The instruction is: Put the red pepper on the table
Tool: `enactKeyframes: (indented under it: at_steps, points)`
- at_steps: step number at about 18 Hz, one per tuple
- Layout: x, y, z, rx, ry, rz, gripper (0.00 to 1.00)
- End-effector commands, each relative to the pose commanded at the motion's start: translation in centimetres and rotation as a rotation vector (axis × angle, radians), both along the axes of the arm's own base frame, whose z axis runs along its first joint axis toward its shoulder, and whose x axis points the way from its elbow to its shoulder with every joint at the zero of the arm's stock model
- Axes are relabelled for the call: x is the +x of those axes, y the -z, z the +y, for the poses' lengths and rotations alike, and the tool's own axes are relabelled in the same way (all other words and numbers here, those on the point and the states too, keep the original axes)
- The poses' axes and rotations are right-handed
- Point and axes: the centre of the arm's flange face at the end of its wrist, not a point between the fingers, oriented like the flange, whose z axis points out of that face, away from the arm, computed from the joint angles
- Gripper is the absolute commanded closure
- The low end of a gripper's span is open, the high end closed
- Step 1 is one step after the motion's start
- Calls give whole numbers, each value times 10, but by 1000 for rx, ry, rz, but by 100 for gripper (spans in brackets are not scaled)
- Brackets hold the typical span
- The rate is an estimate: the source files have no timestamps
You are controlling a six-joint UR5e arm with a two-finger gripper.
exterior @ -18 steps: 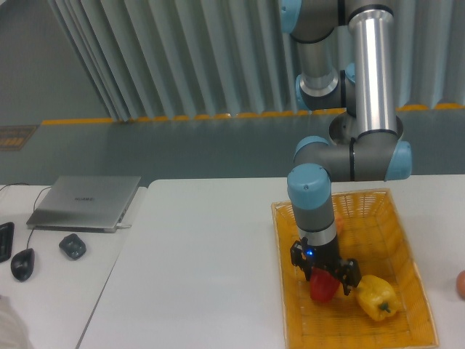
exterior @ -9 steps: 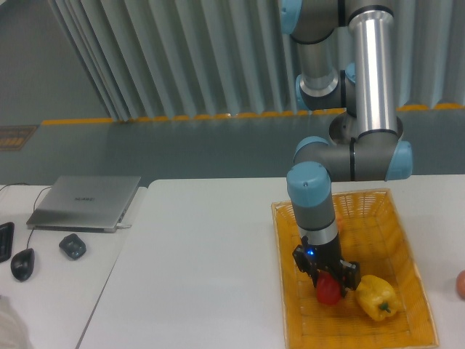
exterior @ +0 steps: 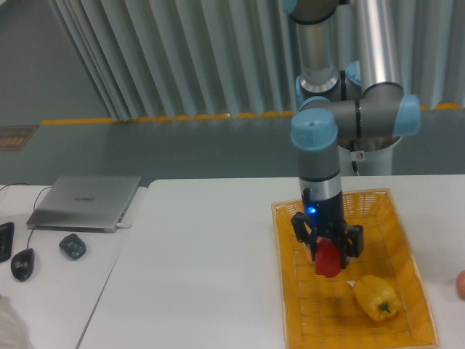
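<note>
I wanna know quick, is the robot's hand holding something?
Hand: closed on the small glossy red pepper, lifted above the yellow wicker basket.

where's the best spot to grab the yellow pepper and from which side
Grip the yellow pepper across its wide body, coming straight down from above. It lies on its side in the basket, stem toward the front right, with open weave around it.

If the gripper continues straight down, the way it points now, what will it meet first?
The gripper, shut on the red pepper, points down over the yellow wicker basket. It would probably press the pepper onto the basket floor, left of the yellow pepper.
</note>
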Motion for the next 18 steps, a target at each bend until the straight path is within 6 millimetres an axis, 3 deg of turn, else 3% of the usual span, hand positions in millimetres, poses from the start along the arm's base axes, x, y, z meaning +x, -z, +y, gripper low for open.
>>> enactKeyframes:
  at_steps: [4, 7, 12, 14, 18]
  points:
    - [-61, -8, -42, -29, 43, 36, 61]
    - [-106, 4, -85, -108, 136, 17, 61]
    - [-158, 12, -134, -153, 212, 26, 60]
    - [-183, 30, -152, -182, 263, 10, 60]
    - [-212, 57, -166, -199, 272, -7, 60]
